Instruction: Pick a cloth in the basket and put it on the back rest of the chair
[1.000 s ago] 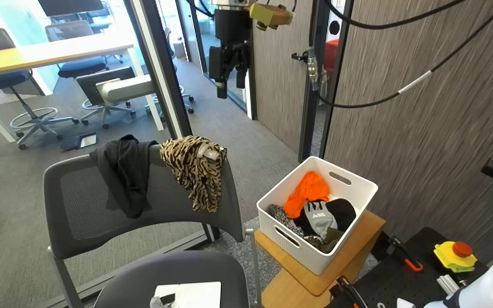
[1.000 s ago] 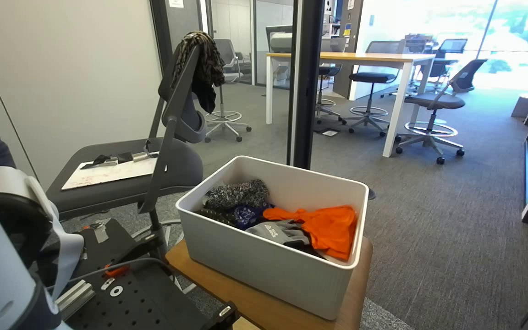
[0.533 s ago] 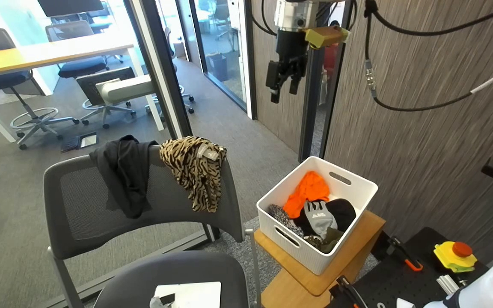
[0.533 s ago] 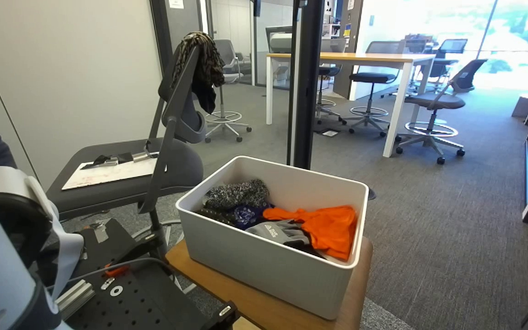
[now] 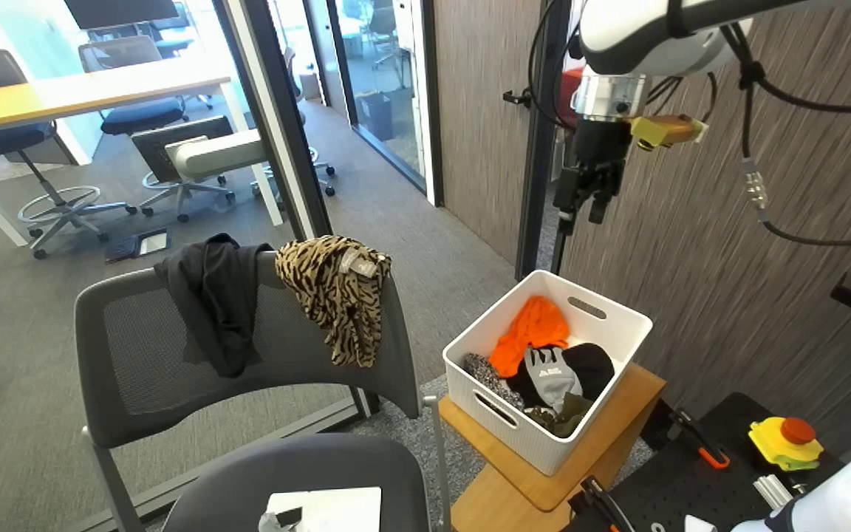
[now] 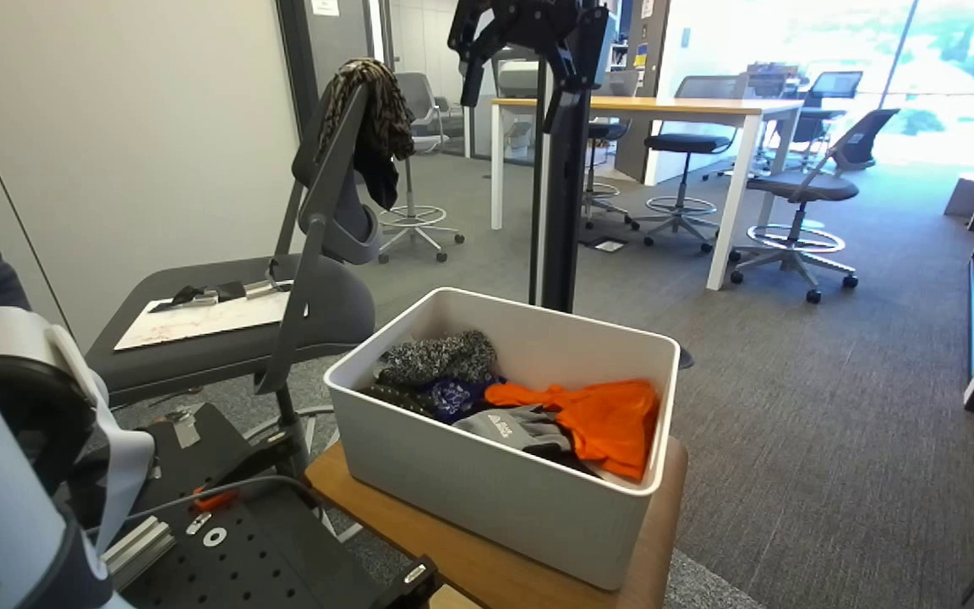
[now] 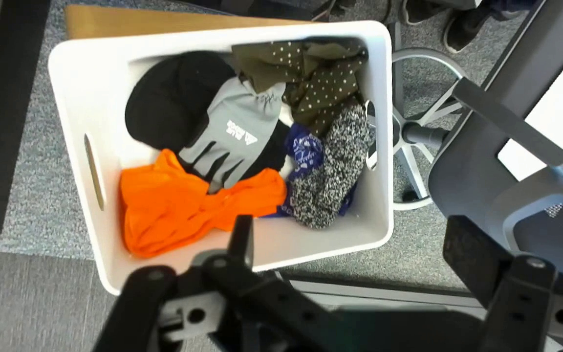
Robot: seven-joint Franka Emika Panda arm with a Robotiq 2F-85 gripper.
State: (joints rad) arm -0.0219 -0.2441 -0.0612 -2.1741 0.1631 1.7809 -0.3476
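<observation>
The leopard-print cloth [image 5: 337,299] hangs over the right part of the grey chair's backrest [image 5: 141,347] in an exterior view; it also shows side-on [image 6: 373,106]. It is out of the wrist view. The white basket [image 5: 503,428] holds several other cloths and gloves, among them an orange cloth [image 7: 174,210], a grey glove [image 7: 240,129], a dotted olive cloth [image 7: 328,93] and a speckled black-and-white cloth [image 7: 333,181]. My gripper [image 7: 352,239] is open and empty, in the air above the basket's far side in an exterior view [image 5: 580,214]. It touches nothing.
A black cloth [image 5: 219,310] hangs on the same backrest. A white clipboard [image 5: 333,510] lies on the seat. The basket stands on a wooden stand [image 5: 636,391]. A dark post [image 6: 559,211] stands behind it; a wood-grain wall [image 5: 721,244] runs beside the arm.
My gripper has moved right and down in an exterior view, from beyond the chair toward the basket, and has come into view at the top of the other. The cloths, basket and chair are unmoved.
</observation>
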